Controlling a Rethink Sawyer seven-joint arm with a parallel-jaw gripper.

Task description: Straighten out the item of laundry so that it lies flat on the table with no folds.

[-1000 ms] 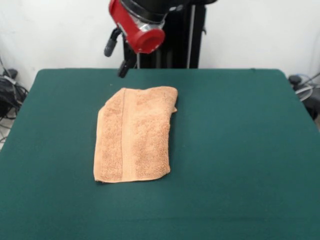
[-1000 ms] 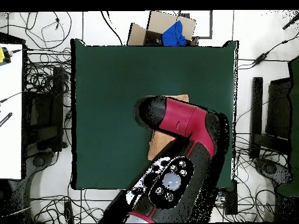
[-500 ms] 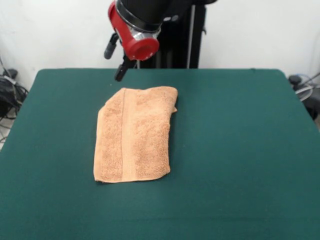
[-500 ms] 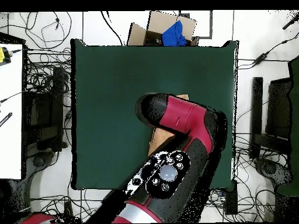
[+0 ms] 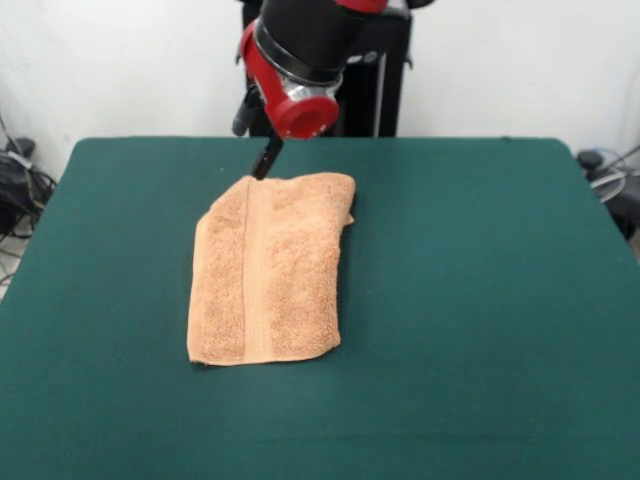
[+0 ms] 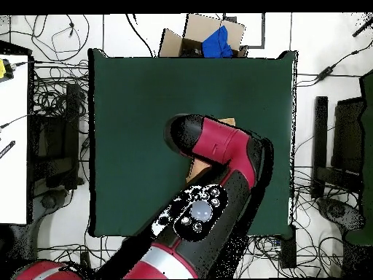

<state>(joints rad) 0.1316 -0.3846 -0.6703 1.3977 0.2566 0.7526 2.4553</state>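
The gripper [image 5: 266,160] is nearly fully open. Only a dark slim tip pokes out below the arm's red-and-black wrist [image 5: 296,72] in the front view, lining up with the far edge of the hand towel [image 5: 268,268], close to its far-left corner. Can't say for sure whether it's on the cloth or above it. Nothing visibly held. Completely buried under the arm [image 6: 215,149] in the overhead view.

Orange-tan terry towel lying folded on the green tabletop [image 5: 480,300], a bit left of centre in the front view and nearer the far edge than the near one. Long side running far to near. Woven hem band running lengthwise as a stripe left of the towel's middle. Far-right corner slightly bunched, with a lower layer peeking out underneath. Near edge a touch wavy, also showing a second layer. From overhead, just a small strip of towel [image 6: 226,122] plus another sliver lower down, everything else covered by the arm.

No readable brand, label or writing anywhere on the towel or the arm. No tag visible from either view.

Off the table's far edge in the overhead view: a cardboard box [image 6: 191,33] with something blue [image 6: 217,42] inside, and cables all over the floor.
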